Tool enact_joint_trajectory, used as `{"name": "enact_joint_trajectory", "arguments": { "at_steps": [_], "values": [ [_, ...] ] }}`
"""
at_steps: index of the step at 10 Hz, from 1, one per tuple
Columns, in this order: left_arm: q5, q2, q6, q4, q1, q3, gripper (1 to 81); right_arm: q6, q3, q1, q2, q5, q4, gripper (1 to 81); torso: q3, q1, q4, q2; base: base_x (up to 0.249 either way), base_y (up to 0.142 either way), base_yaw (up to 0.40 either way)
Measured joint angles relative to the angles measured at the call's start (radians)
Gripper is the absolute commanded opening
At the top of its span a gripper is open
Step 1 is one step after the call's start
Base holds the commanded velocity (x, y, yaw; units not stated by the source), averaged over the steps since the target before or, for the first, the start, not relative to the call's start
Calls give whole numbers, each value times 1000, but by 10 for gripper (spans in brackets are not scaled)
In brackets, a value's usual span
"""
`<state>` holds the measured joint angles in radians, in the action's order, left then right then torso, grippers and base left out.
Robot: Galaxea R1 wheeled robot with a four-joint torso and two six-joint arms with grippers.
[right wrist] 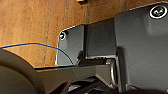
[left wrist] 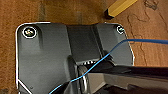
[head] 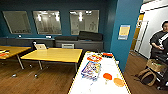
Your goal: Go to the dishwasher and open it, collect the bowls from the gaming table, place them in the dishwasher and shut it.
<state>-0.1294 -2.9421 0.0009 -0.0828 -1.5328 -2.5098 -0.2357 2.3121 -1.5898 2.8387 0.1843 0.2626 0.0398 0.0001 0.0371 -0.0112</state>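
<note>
Directly ahead in the head view stands the gaming table (head: 82, 86), its glossy white top running away from the camera with a yellow edge down each long side. Two bowls lie on it towards the near right: a red one (head: 107, 76) and, just beside it and nearer the right edge, an orange one (head: 118, 82). Further up this surface sit a colourful flat box (head: 91, 69), a round red-and-white item (head: 94, 58) (too blurred to name) and something red and dark at the far end (head: 107, 54). The table's near end is cut off by the lower edge of the head view, so its legs and fittings there are hidden.

To the left, well apart from the table, stand yellow-topped desks (head: 55, 55) on thin legs, one carrying an open laptop (head: 40, 46). Behind them a dark sofa (head: 82, 41) runs along a teal wall with windows (head: 47, 22). A teal pillar (head: 123, 32) rises close beside the table's far right corner. Right of it a person (head: 160, 40) stands partly cut off at the picture's edge, with bags (head: 147, 75) on the wooden floor (head: 47, 80) before them.

Both wrist views look down on that wooden floor past the robot's dark plate and a thin blue cable (left wrist: 140, 41); the left one also catches a yellow bar with a black tip (left wrist: 118, 7). Whether either pincer is released or clenched I cannot tell.
</note>
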Motion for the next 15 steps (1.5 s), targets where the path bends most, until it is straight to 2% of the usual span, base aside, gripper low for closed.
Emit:
{"name": "enact_joint_trajectory", "arguments": {
  "at_steps": [2, 4, 7, 11, 15],
  "values": [
    [-1, 0, 0, 0, 0, 1, 811, -9, -161, 20, -117, 23, 0, 811, 0, 0, 0, 0, 0, 0, 0],
    [0, 0, 0, 0, 0, 1, 811, -35, -336, 42, -283, 53, -3, 811, 0, 0, 0, 0, 0, 0, 0],
    [-2, 0, 0, 0, 0, 1, 811, -92, -514, 61, -477, 94, -5, 811, 3, 0, 0, 0, 0, 0, 0],
    [-6, 0, 0, 0, 8, 1, 811, -195, -721, 176, -720, 119, -7, 811, 91, 0, 0, 0, 0, 0, 0],
    [-13, -1, 0, 0, 23, 1, 811, -283, -883, 298, -872, 120, -8, 811, 176, 1, 0, 1, 0, 0, 0]
  ]
}}
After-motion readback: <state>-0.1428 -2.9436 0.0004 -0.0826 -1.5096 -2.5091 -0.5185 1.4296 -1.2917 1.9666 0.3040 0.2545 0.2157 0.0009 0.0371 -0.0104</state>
